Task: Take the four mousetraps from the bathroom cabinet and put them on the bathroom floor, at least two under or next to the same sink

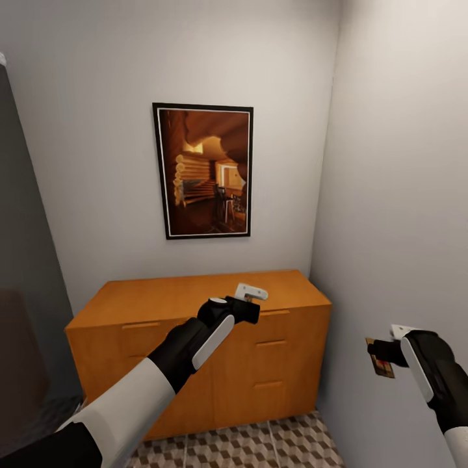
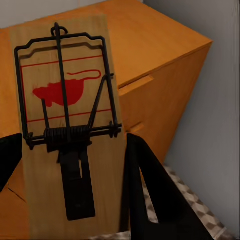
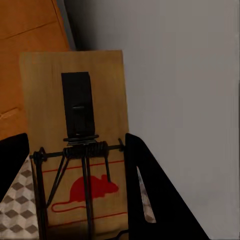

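Note:
The orange-brown cabinet [image 1: 195, 294] stands against the back wall in a narrow corner. My left gripper [image 1: 251, 300] hovers over the front edge of its top, shut on a mousetrap [image 2: 65, 90], a tan wood board with a black spring bar and a red mouse print. My right gripper [image 1: 383, 356] hangs to the right of the cabinet, close to the side wall, shut on a second mousetrap [image 3: 95, 65], which shows as a small brown piece [image 1: 380, 367]. Cube-patterned floor tiles [image 1: 260, 448] lie below the cabinet. The bathroom sink is out of view.
A framed picture [image 1: 203, 170] hangs on the back wall above the cabinet. The pale side wall [image 1: 403, 195] is close on the right. A dark grey panel [image 1: 26, 260] closes off the left side.

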`<state>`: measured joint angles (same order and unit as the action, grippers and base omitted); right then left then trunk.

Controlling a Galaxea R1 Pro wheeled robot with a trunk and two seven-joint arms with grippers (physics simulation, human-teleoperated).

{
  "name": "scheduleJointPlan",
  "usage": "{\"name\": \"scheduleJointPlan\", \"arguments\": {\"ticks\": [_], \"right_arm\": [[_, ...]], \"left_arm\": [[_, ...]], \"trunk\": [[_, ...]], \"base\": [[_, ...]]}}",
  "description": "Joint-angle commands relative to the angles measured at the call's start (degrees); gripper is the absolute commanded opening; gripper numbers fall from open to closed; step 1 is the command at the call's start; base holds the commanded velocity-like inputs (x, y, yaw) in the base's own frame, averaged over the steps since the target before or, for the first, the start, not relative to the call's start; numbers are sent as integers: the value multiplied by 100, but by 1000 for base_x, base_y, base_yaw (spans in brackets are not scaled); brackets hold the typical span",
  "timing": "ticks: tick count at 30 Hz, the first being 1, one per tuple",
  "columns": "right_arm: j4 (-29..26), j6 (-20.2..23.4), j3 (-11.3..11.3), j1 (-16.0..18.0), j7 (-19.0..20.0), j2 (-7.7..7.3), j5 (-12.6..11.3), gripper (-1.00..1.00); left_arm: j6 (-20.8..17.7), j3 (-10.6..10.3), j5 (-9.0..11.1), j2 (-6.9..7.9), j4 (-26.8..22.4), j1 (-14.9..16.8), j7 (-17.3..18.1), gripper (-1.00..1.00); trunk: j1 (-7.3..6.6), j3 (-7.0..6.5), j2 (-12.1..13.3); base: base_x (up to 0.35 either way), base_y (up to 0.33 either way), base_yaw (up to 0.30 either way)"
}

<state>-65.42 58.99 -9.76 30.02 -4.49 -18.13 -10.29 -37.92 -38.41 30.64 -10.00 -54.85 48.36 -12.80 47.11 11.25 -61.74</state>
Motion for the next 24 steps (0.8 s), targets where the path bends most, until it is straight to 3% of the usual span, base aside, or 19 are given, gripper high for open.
{"name": "scheduleJointPlan", "arguments": {"ticks": [1, 6, 14, 17, 20, 24], "right_arm": [[48, -42, 5, 4, -52, 18, -50, -100], [364, -443, 42, 4, -77, 47, -31, -100], [755, -711, 76, 4, -90, 132, -31, -100], [935, -744, 172, 4, -107, 290, -40, -100], [1592, -1072, 396, 4, -123, 522, 25, -100], [2876, -2118, 779, 4, -129, 728, 371, -100]], "left_arm": [[-23, -9, 43, 0, 8, 6, -43, -100], [-30, -3, 53, 35, 195, 9, -35, -100], [31, 57, 40, 67, 1475, 10, -11, -100], [89, 128, 37, 105, 2051, 7, -6, -100], [236, 355, 41, 268, 2591, 8, 8, -100], [626, 604, 125, 434, 3553, 13, 45, -100]], "trunk": [[-3, 9, -7], [-3, 9, -7], [-3, 9, -7], [-3, 9, -7], [-3, 9, -7], [-3, 9, -7]], "base": [[-344, 0, 0], [-344, 0, 0], [-345, 0, 0], [-346, 0, 0], [-346, 0, 0], [-346, 0, 0]]}}
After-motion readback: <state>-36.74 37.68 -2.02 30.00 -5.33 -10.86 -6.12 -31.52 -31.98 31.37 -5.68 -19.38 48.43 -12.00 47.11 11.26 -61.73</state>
